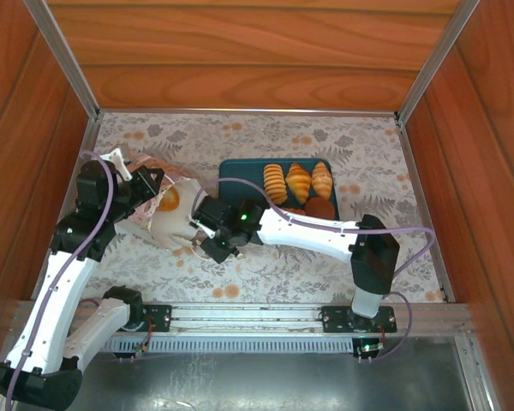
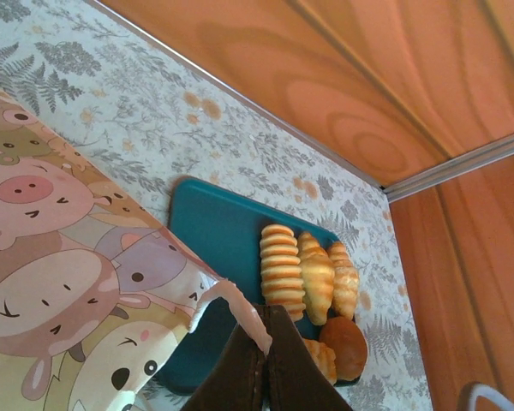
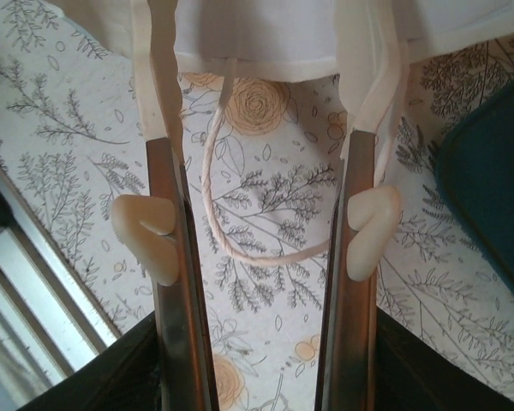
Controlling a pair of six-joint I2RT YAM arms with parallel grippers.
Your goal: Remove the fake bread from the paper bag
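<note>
Centre-left of top view: paper bag [image 1: 167, 221], one cord handle pinched in closed left gripper [image 2: 265, 342]. The right gripper [image 1: 195, 229] has jaws apart, empty, at bag mouth. Most fake bread [image 1: 298, 182] on tray [image 2: 210, 231], one piece apparently inside. Risk – finger hooks cord handle [image 3: 240, 248], dragging bag.

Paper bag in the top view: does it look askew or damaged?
Yes. The paper bag is not upright: it is held up, tipped and crumpled, left of the teal tray, with the left pincer shut on one cord handle. The other cord handle trails loose between the fingers of the open right pincer.
</note>
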